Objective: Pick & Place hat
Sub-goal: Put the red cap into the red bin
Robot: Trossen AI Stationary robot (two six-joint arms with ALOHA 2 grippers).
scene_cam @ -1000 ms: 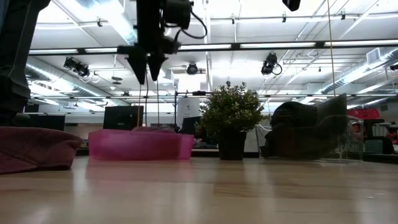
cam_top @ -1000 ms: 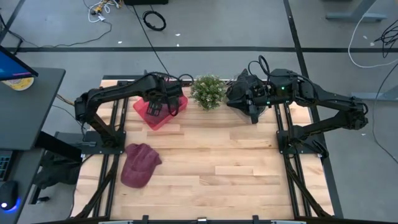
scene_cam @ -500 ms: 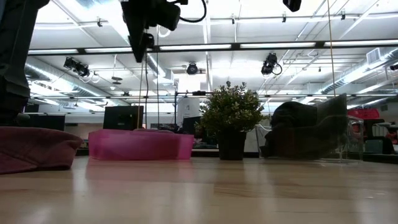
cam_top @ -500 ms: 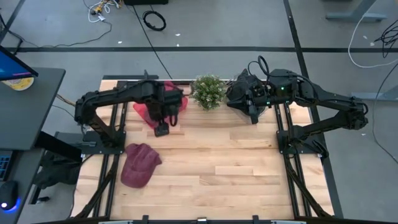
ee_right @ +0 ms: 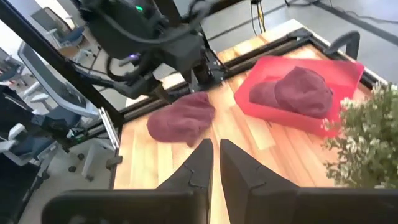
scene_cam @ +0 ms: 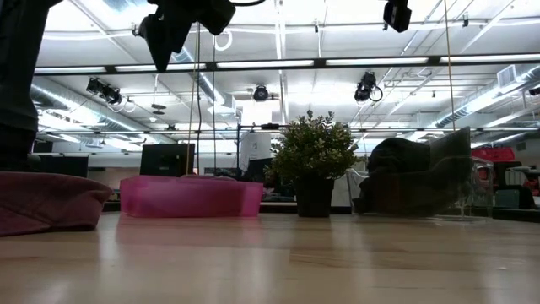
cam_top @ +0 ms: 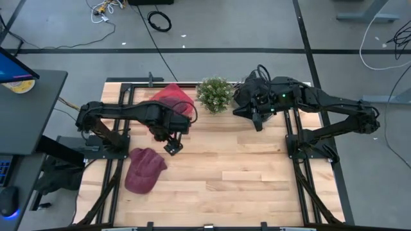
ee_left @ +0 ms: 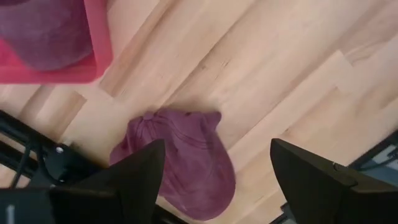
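On pale wood planks (cam_top: 244, 173), soft crumpled hat (cam_top: 144, 169).

Left hand (cam_top: 172, 147) spread, right hand (cam_top: 257, 124) closed.

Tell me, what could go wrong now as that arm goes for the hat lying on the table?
The left gripper is open above the maroon hat, which lies flat and floppy, so the fingers might pinch only a fold and drop it. The hat sits near the table's edge by the arm's frame, so a push could slide it against that.
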